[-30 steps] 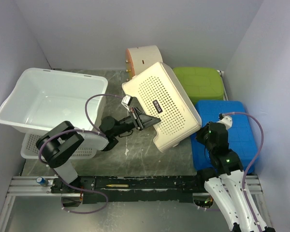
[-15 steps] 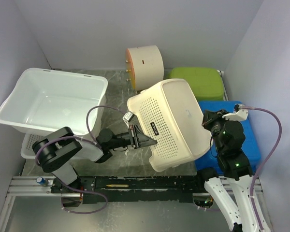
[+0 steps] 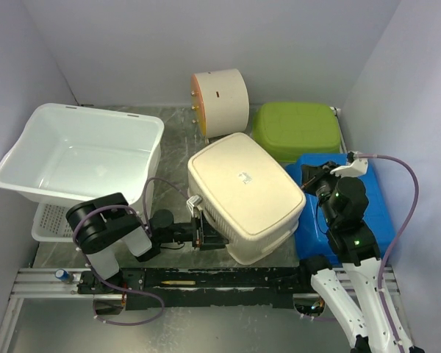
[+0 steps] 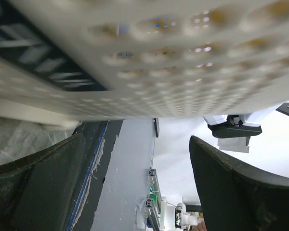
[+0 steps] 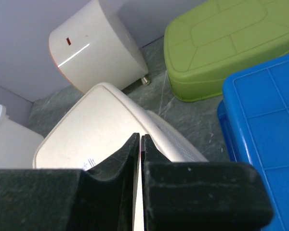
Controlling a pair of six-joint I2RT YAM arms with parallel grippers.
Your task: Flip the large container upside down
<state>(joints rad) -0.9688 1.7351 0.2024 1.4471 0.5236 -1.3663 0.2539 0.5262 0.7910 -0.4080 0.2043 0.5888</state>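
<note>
I see a grey marbled desk (image 3: 176, 140) boxed in by pale walls (image 3: 206, 37). It carries one of each: a white tub (image 3: 81, 151) on a white mesh basket (image 3: 51, 220), a cream drum (image 3: 220, 99), a green bin (image 3: 298, 129), a blue crate (image 3: 378, 213) and the large cream perforated container (image 3: 242, 187), which lies base-up at the centre (its right edge at the crate). My left claw (image 3: 204, 232) sits low at the container's near-left wall, spread wide and gripping nothing, while the right claw (image 3: 312, 176) hovers over the crate, clenched on nothing.

The left arm (image 3: 125, 234) lies low and reaches across with the left gripper (image 3: 206, 232) spread wide, while the right arm (image 3: 347, 220) stands bent, the right gripper (image 5: 139, 142) squeezed tight.
</note>
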